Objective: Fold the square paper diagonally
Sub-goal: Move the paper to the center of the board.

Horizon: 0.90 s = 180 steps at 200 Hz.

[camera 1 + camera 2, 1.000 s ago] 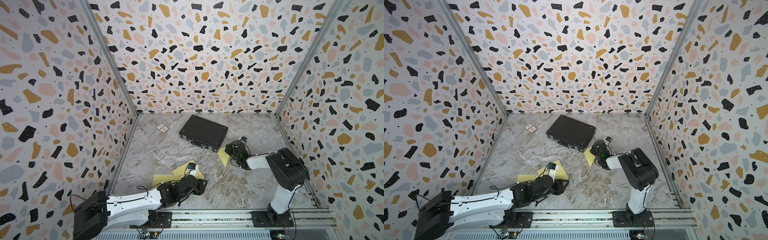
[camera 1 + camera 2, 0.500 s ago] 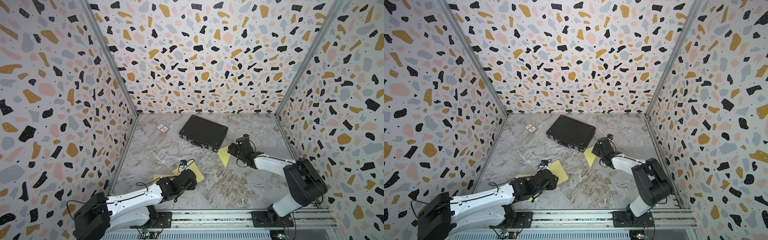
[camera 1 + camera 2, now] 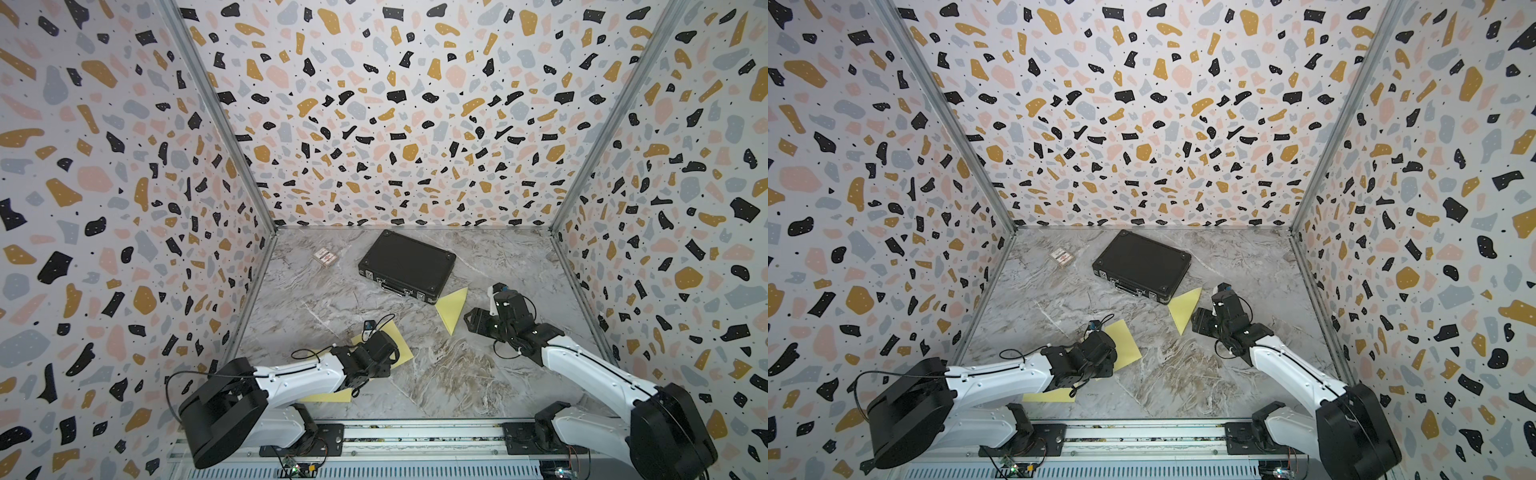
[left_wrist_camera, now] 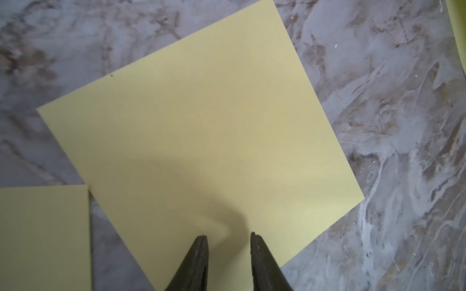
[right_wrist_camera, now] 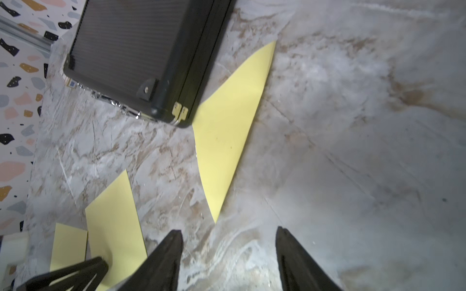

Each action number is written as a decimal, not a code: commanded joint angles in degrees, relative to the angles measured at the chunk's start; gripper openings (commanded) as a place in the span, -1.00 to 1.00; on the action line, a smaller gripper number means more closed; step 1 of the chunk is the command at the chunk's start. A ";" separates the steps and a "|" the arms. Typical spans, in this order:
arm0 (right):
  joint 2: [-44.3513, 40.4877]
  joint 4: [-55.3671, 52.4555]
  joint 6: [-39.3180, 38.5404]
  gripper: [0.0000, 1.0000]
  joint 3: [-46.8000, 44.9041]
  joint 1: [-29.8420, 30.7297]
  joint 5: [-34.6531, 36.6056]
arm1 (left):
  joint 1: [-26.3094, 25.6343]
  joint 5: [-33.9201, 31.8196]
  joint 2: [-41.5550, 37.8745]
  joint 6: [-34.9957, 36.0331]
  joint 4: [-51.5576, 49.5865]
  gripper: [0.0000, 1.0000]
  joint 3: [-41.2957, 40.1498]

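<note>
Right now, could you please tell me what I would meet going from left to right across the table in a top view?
small patterned box → black case → folded yellow triangle → right pincer, open. The flat yellow sheets by the left arm overlap these, so I leave them out.

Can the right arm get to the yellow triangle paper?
Probably yes. The right arm's open fingers sit just short of the triangle paper's pointed tip, only bare table between; the black case lies at its far side.
</note>
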 commanded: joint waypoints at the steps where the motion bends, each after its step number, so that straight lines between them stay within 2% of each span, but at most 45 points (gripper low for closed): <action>1: -6.29 -7.75 -0.99 0.26 -1.41 0.86 -3.38 | -0.35 4.11 3.27 0.20 4.43 -0.37 -0.08; 36: -14.01 -15.78 2.90 0.24 -5.94 1.68 -4.98 | -5.49 9.93 11.79 -6.06 15.77 -0.41 0.98; 57: -17.76 -15.36 7.44 0.21 -10.27 2.97 -8.31 | -8.46 12.63 18.12 -9.72 21.24 -0.47 3.62; 98: -22.87 -15.63 14.08 0.21 -15.62 3.92 -6.18 | -11.59 11.22 21.98 -13.00 20.92 -0.51 6.34; 124: -20.72 -10.83 17.71 0.21 -17.25 4.09 -6.01 | -12.12 10.39 21.94 -13.33 18.70 -0.51 5.84; 180: -8.74 -1.73 19.60 0.10 -15.71 6.76 -5.77 | -13.50 9.47 22.12 -14.34 17.99 -0.52 4.41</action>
